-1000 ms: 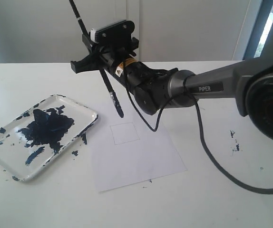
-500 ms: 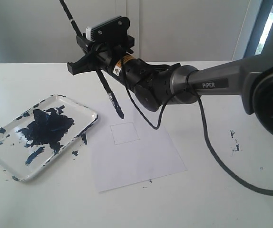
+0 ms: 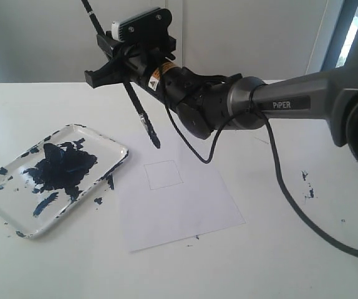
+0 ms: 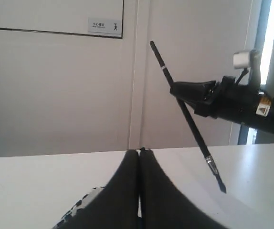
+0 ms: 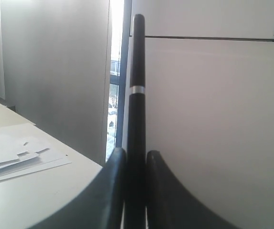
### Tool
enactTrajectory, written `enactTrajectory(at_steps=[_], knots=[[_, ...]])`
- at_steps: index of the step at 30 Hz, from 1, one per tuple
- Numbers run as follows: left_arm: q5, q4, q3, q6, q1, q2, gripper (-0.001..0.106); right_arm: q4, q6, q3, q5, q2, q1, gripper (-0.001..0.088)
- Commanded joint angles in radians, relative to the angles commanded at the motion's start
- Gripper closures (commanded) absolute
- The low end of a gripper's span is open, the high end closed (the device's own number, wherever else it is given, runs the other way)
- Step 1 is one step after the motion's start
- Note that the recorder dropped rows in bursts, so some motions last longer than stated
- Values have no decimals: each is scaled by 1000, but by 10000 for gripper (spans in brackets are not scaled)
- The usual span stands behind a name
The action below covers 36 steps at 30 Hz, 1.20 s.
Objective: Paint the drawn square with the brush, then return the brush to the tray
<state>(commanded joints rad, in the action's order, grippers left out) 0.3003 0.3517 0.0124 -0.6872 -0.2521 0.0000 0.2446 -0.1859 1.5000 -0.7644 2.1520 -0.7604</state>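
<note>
Firstly, right gripper (image 5: 136, 160): two dark curved fingers pinching the brush (image 5: 137, 95) by its smooth black handle, which has a thin silver band near the upper end. Brush tilted, dark tip down, hanging over the far edge of the paper sheet (image 3: 179, 212), seemingly clear of it. Drawn square (image 3: 164, 174): thin grey outline, white inside, on the sheet's far half, mid-desk. Tray (image 3: 118, 151): shallow, white, rounded corners, blotched dark blue, near the left edge of the desk (image 3: 279, 261), beside the sheet. Left gripper (image 4: 138, 155): glossy black fingers pressed together, nothing between.
</note>
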Motion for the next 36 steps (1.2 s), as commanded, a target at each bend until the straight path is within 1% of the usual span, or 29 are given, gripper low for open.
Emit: enactTrajectory(at_steps=[3,4,5,6,7,8,9,10,11,12,13,14,16,18,20,21,22,26,29,31,34,36], knots=[[-74,0,0,-81,0,4,1004,0,0,0,0,0,0,868],[-87,13,0,-124,0,51,1004,0,0,0,0,0,0,868],[-82,20,0,-133,0,77,1004,0,0,0,0,-2,0,868],[-26,34,0,-154,0,159,1004,0,0,0,0,-4,0,868],[21,36,2,-166,0,210,1004,0,2,0,0,-6,0,868],[101,65,25,-182,0,328,1004,0,6,0,2,-14,0,868],[108,83,43,-191,0,378,1004,0,6,0,5,-15,0,868],[110,113,106,-205,0,517,1004,0,13,0,28,-27,0,868],[115,127,134,-208,0,575,1004,0,28,0,44,-32,0,868],[131,154,211,-232,0,720,1004,0,69,0,106,-46,0,868],[131,172,274,-267,0,818,1004,0,84,0,149,-57,0,868],[143,210,324,-318,0,924,1004,0,93,0,182,-60,2,868],[170,334,406,-489,0,1090,1004,0,95,0,191,-62,4,868],[280,487,467,-647,0,1230,1004,0,95,0,184,-62,4,868],[408,575,524,-744,0,1350,1004,0,95,-2,182,-62,10,868],[417,614,552,-801,0,1396,1004,0,95,-4,182,-62,17,868],[412,639,566,-828,0,1419,1004,0,95,-7,182,-62,24,868],[433,740,620,-895,0,1510,1004,0,76,-31,163,-62,42,868],[444,791,652,-949,0,1566,1004,0,74,-50,149,-62,51,868],[486,804,660,-964,0,1597,1004,0,74,-60,133,-62,53,868],[605,812,670,-962,0,1642,1004,0,67,-69,112,-60,57,868],[633,824,677,-962,0,1662,1004,0,39,-73,80,-55,61,868]])
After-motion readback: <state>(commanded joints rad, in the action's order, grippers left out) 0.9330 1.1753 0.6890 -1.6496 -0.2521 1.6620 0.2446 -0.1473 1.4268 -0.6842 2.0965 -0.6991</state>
